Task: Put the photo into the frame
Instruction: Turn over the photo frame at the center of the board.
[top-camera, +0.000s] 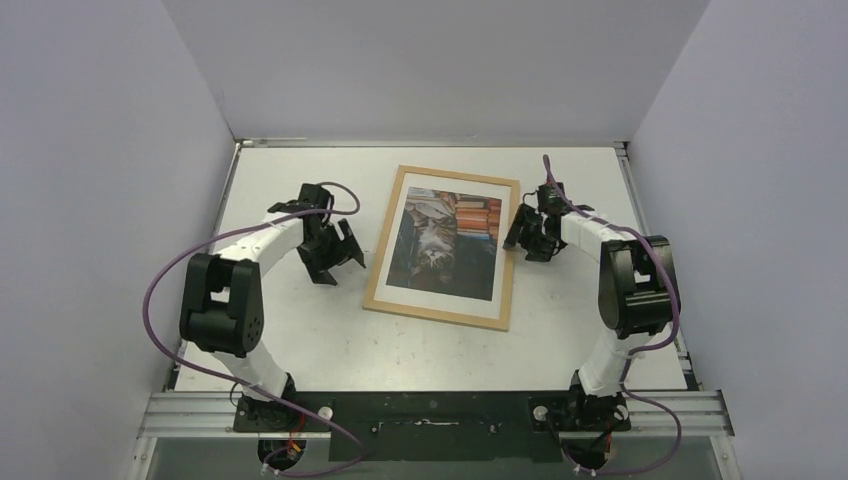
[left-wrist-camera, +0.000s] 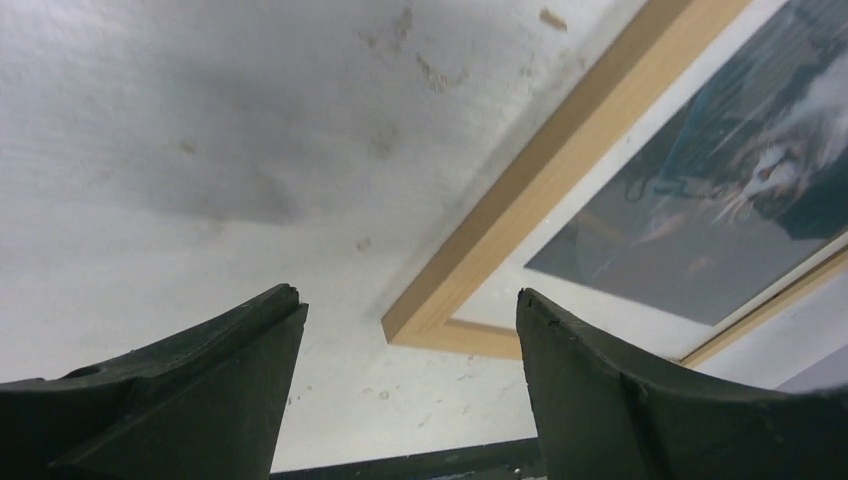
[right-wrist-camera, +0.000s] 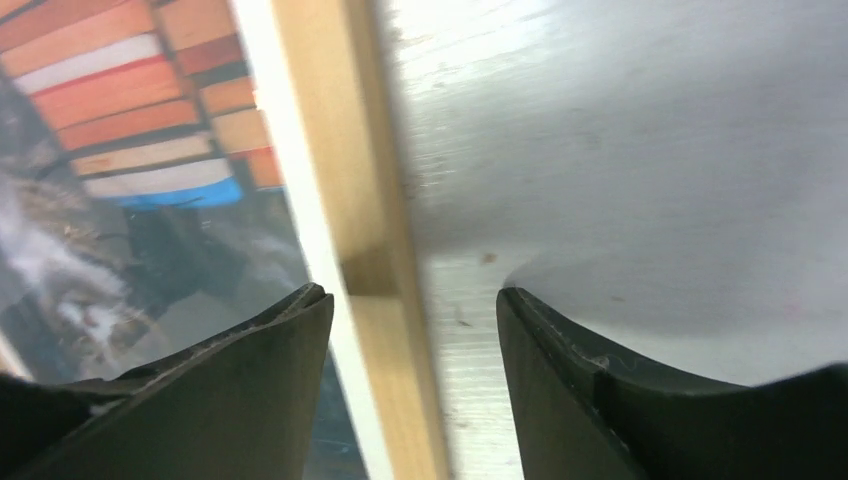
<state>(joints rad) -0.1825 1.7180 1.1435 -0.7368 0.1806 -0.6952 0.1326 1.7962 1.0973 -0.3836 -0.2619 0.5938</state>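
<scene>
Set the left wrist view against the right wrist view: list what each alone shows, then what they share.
Left wrist only: a corner of the frame, stains on the table, the left tool. Right wrist only: the stacked books on the photo, the right tool over a straight frame side. Both: frame, photo lying inside it, white table, tool fingers apart.

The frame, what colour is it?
The frame is light tan wood, clearest in the left wrist view.
</scene>
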